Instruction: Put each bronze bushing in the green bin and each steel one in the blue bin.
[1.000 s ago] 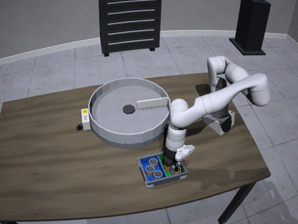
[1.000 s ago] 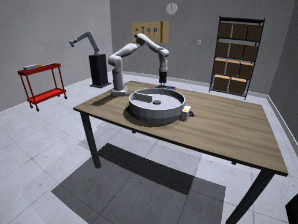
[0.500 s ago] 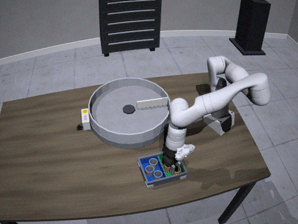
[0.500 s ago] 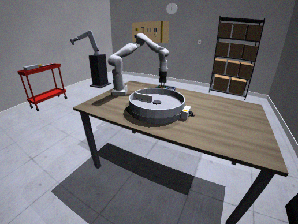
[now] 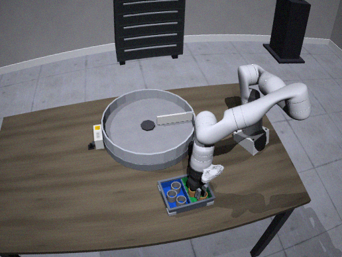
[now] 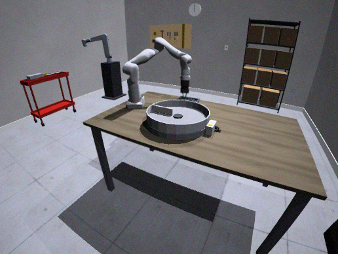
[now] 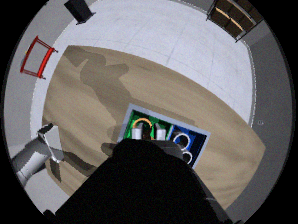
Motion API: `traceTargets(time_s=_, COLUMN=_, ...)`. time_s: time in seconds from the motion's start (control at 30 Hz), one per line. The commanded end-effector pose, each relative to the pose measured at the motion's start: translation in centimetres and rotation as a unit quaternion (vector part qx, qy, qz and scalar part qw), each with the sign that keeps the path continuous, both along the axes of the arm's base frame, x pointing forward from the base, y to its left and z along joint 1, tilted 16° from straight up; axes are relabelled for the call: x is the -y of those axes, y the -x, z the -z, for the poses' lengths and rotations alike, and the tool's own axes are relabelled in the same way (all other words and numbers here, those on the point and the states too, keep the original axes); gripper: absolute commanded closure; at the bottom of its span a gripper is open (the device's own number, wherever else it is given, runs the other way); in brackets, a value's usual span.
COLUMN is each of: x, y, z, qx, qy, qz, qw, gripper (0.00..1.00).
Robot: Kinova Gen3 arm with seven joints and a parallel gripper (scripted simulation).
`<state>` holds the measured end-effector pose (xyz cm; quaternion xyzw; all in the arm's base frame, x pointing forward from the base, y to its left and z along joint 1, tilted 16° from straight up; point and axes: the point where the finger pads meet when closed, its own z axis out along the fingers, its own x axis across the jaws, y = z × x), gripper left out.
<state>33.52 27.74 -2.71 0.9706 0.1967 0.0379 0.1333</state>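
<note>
gripper (image 5: pixel 201 191) (image 6: pixel 185 97) (image 7: pixel 148 128) fingers parted; hold uncertain. release over green bin (image 5: pixel 193 200) (image 7: pixel 131 131), lift straight; blue bin (image 5: pixel 168 185) (image 7: pixel 199 142) nine o'clock from above.

Light: dim, cool; shadows dark beneath the desk (image 5: pixel 83 199) (image 6: pixel 255 141) (image 7: pixel 165 85)
Top, exterior: grainy; slightly soft
Wrist: fisheye; edges curved, corners black; foreground nearly black

Green bin (image 5: pixel 193 200) (image 7: pixel 131 131) partly hidden by fingers (image 5: pixel 198 193)
</note>
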Motion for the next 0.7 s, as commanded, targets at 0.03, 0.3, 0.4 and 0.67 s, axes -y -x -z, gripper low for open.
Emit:
traceTargets(time_s=0.03, x=-0.13, y=-0.01, z=-0.11, qx=0.000, qy=-0.001, qz=-0.001, qw=1.000, gripper=0.53)
traceTargets(time_s=0.3, x=-0.19, y=0.03, z=-0.39, qx=0.000, qy=-0.001, qz=-0.001, qw=1.000, gripper=0.53)
traceTargets(time_s=0.4, x=-0.21, y=0.03, z=-0.45, qx=0.000, qy=-0.001, qz=-0.001, qw=1.000, gripper=0.53)
traceTargets(time_s=0.67, x=-0.27, y=0.07, z=-0.68, qx=0.000, qy=-0.001, qz=-0.001, qw=1.000, gripper=0.53)
